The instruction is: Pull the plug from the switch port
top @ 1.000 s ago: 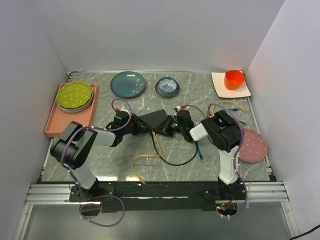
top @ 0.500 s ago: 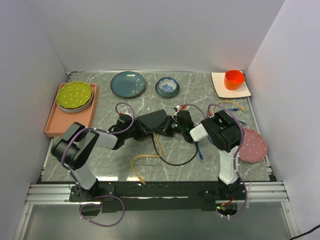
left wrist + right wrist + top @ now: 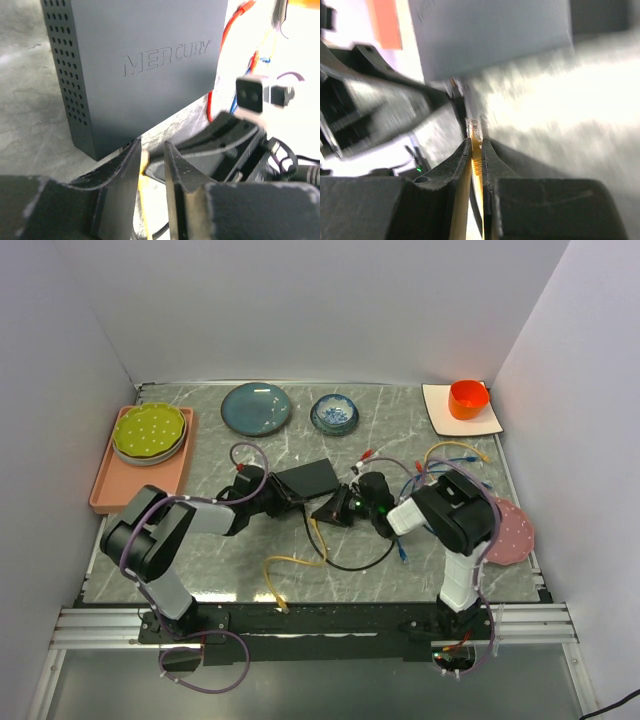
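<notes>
Your right gripper is clamped on the yellow plug, whose tip pokes just past the fingertips. The plug is clear of the switch, which lies a little beyond those fingertips, apart from them. Your left gripper shows a narrow gap between its fingers. The switch sits right at their tips, and you cannot tell whether they pinch it.

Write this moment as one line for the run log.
step: unplug | right gripper: shut on yellow plug | yellow plug: out of switch | left gripper: open, near switch
</notes>
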Controlling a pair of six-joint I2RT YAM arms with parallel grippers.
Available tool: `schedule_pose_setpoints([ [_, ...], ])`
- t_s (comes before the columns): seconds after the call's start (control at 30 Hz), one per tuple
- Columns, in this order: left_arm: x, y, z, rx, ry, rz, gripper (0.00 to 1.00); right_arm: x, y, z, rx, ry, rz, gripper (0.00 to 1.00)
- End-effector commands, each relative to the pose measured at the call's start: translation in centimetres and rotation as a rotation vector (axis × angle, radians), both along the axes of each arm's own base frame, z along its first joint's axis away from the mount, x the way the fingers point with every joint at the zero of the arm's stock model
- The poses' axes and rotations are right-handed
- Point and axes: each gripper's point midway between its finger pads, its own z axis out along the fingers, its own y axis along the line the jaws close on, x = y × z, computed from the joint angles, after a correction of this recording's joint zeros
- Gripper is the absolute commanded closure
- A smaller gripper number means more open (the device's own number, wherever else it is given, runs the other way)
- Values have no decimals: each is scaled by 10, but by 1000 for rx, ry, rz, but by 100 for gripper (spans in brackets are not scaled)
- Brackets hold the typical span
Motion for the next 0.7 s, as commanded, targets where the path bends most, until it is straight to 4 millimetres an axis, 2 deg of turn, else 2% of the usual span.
schedule_pose_setpoints([
  [0.0,10,12,32,-31,-109,49,66,-3,-19,19,-122,-92,-17,100],
  [0.03,9,12,41,-51,-133,45,65,7,-25,26,-168,-138,-55,100],
  [0.07,6,14,55,-73,-172,44,62,12,-27,52,-175,-202,-66,100],
  [0.1,7,14,67,-94,-213,45,61,16,-34,60,-234,-233,-66,100],
  [0.13,5,16,74,-102,-232,46,59,19,-39,83,-247,-287,-85,100],
  [0.17,3,18,88,-120,-268,50,53,27,-49,92,-307,-340,-122,100],
  [0.2,1,20,94,-124,-279,57,50,36,-52,111,-319,-383,-151,100],
  [0.23,1,23,98,-127,-291,75,47,32,-61,122,-350,-391,-163,100],
  [0.27,-3,27,107,-142,-307,90,43,39,-71,131,-396,-429,-208,100],
  [0.33,-6,32,107,-135,-302,109,41,42,-83,157,-427,-466,-253,100],
  [0.37,-9,35,109,-138,-308,120,39,45,-97,161,-473,-469,-293,100],
  [0.43,-14,38,106,-147,-299,127,39,48,-111,186,-463,-493,-339,100],
  [0.47,-17,38,109,-159,-307,120,39,55,-127,195,-447,-484,-395,100],
  [0.53,-22,38,108,-180,-307,113,40,53,-140,220,-358,-502,-433,100],
  [0.57,-24,36,108,-189,-305,101,40,59,-159,225,-317,-475,-512,100],
  [0.67,-30,35,111,-214,-313,82,41,58,-178,252,-157,-503,-581,100],
])
